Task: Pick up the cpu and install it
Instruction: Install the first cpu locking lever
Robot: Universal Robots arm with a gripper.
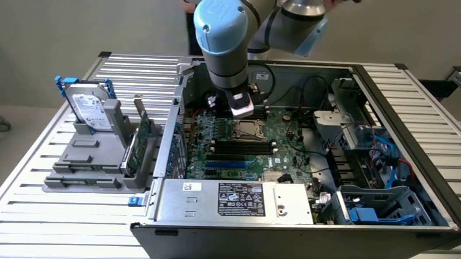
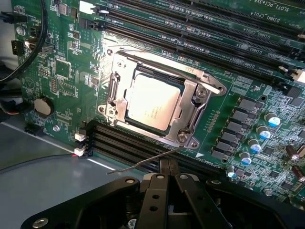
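The claw [image 2: 165, 168] hangs inside the open case [image 1: 288, 237], its two fingers pressed together tip to tip, just above the board [image 2: 62, 67] and beside the socket [image 2: 116, 90]. The cpu [image 2: 151, 102] is not in the claw: it lies flat in the socket, silvery top up, framed by the metal bracket, apart from the fingertips. One thin wire lever [image 2: 143, 163] sticks out between the socket and the claw. Long black slots run along both sides of the socket. In the exterior view the claw [image 1: 243, 109] stands over the board's far part, with the cpu [image 1: 249, 129] just in front of it. The case also holds one power supply [image 1: 238, 200] along its near wall and blue cables [image 1: 385, 145] by its wall at the exterior view's right. Near the desk's [image 1: 65, 226] edge at the exterior view's left, a grey holder [image 1: 86, 162] carries one hard drive [image 1: 90, 110] and one green card [image 1: 142, 137], both upright.
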